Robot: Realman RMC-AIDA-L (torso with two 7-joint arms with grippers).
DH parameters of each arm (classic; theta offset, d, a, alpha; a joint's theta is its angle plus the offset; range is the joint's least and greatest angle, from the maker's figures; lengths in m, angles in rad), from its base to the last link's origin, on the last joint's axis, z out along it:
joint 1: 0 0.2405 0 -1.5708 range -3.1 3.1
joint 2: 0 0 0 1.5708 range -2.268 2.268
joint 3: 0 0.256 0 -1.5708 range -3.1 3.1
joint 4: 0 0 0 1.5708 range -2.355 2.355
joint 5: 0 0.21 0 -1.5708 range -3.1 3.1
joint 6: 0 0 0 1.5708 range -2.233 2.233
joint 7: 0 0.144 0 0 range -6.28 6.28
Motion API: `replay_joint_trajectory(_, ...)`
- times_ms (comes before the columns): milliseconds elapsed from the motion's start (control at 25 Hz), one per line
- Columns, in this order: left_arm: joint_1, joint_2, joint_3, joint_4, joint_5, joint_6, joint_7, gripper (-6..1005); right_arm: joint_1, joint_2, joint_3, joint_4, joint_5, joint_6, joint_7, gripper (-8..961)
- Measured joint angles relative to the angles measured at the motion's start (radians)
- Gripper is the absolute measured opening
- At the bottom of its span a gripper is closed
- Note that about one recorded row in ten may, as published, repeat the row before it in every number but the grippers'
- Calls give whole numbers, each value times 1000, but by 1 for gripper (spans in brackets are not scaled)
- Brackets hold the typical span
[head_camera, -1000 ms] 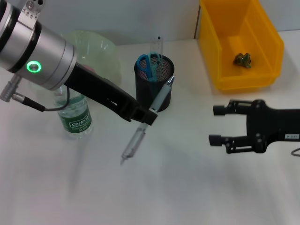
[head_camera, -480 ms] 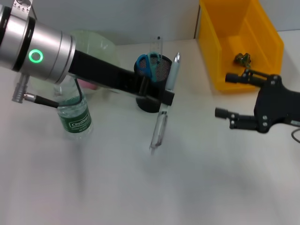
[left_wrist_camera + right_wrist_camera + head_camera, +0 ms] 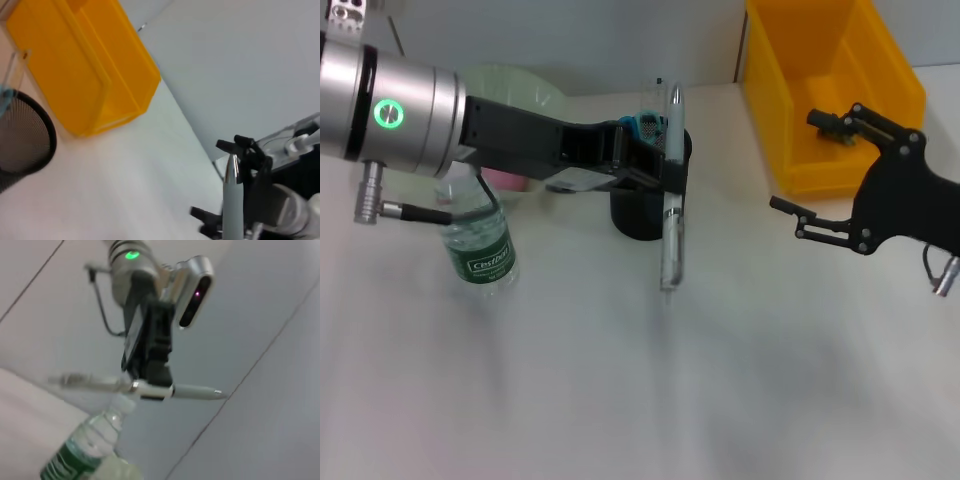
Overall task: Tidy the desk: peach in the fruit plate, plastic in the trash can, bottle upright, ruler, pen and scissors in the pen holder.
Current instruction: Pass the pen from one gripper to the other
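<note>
White desk, head view: left gripper pinching pen upright just beside holder; right gripper spread near bin. Left wrist: pen tip beyond holder. Right wrist: pen clamped above bottle.

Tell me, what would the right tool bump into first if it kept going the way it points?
Probably the pen held by the left tool, or the pen holder just behind it. The right tool points across the desk toward them, with bare tabletop between. Depth is hard to judge.
</note>
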Motion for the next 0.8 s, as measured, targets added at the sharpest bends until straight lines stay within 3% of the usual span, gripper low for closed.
replay_joint_trajectory(360,42,2,-50,-147,-75,8,-6,163,22,2,-5,210,154,-3,-604,808)
replay_joint_trajectory(800,50,4,-90,-273,-92,32,-7,166,54,-6,-49,336,171,-61,-966,808)
